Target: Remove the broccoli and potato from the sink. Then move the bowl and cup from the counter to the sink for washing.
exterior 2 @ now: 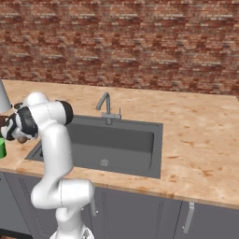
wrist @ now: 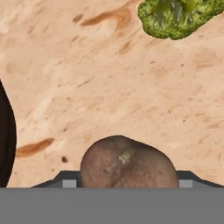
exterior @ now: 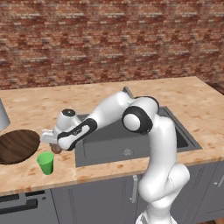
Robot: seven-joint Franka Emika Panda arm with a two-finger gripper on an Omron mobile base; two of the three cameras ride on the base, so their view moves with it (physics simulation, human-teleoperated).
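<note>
Potato [wrist: 127,162]: between the hand's [exterior: 53,146] spread jaws; contact unclear.
Broccoli [wrist: 179,15]: hand view shows it on the bench [wrist: 109,87].
Cup [exterior: 45,163]: left base view, nearer than the hand.

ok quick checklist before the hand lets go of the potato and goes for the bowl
1. Potato out of the sink, over the counter: ok.
2. Potato resting on the counter: cannot tell.
3. Broccoli already on the counter, apart from the potato: ok.
4. Hand released from the potato: cannot tell.
5. Bowl and cup on the counter, within sight: ok.
6. Sink basin free of food: ok.
</note>
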